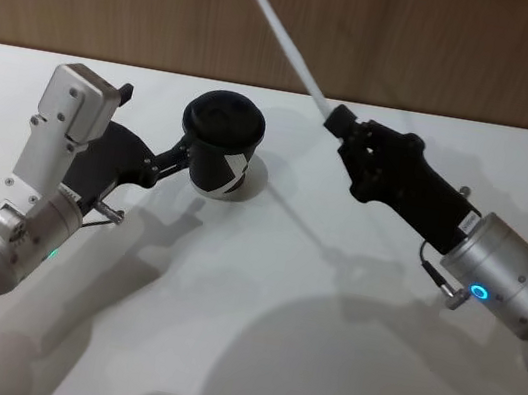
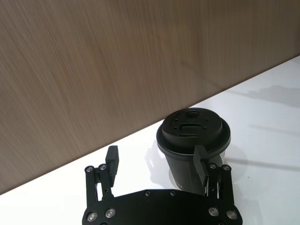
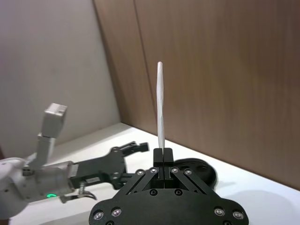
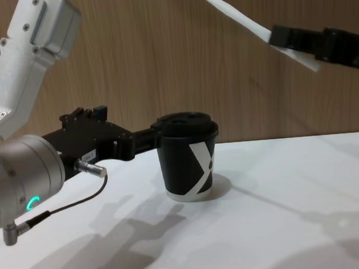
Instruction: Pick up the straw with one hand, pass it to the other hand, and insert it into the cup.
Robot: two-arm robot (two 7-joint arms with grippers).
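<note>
Straw (image 1: pixel 281 33): clamped in the right gripper (image 1: pixel 343 122), held high over the table (image 1: pixel 274 321), slanting up and back toward the wooden wall (image 1: pixel 451 46). Up and to the right of the cup (image 1: pixel 223 130), well apart from the lid (image 2: pixel 192 124).

Head view: far end of the straw chopped off by the top edge. Same deal in the chest view, but with a short stub poking out past the fingers on the lower side, hidden from the head camera. Right wrist view: whole free end right up to the tip, plus both fingers pressed flat together on it, no gap.

Left gripper (image 1: pixel 182 155) down at the cup, spread open. From the head, just looks like fingertips against the cup's side. Sorted out by the left wrist view: cup beyond the fingertips, right up by one finger (image 2: pixel 200 161) (can't tell if actually touching), the other one (image 2: pixel 111 159) well clear, bare table in between. Also there: lid top with a small round hole near the middle. Chest view: fingertips level with the top of the cup wall, just under the lid rim.

Room-wise: cup close to the table's back edge, wall right behind. Loads of bare table in front and off to the right. Open air above the lid.
</note>
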